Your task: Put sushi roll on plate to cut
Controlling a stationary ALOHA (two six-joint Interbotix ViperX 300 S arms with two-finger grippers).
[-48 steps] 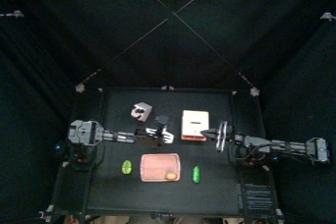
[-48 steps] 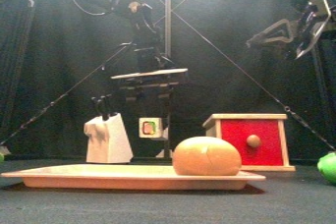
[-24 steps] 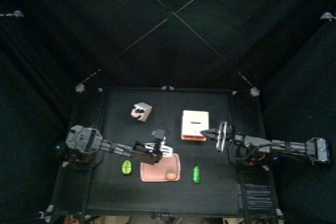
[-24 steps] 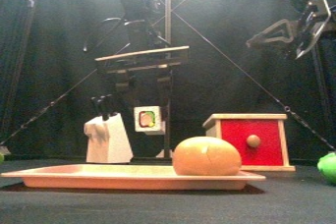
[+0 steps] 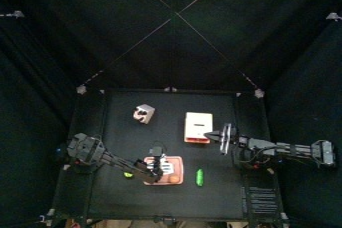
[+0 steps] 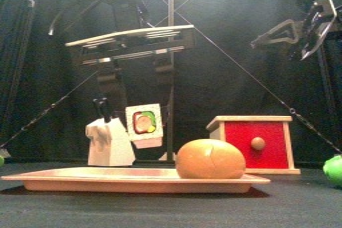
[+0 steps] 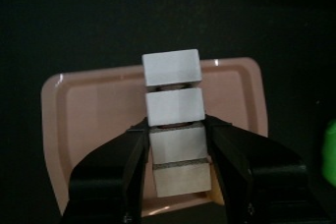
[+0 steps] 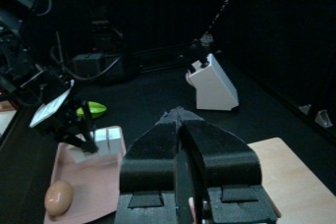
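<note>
The left gripper (image 7: 176, 144) pinches the sushi roll (image 7: 174, 110), a segmented white bar, directly above the plate (image 7: 79, 120) without touching it. Risk: released from this height, the roll could bounce or tumble off onto the surface. The right gripper (image 8: 186, 159), pressed together, rests well apart.

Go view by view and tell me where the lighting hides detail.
Top view: black table and curtains merge in darkness. Front view: plate well lit, backdrop dark. Left wrist view: sushi roll bright in the left end effector, table beyond the plate black. Right wrist view: right end effector a dark silhouette.
</note>
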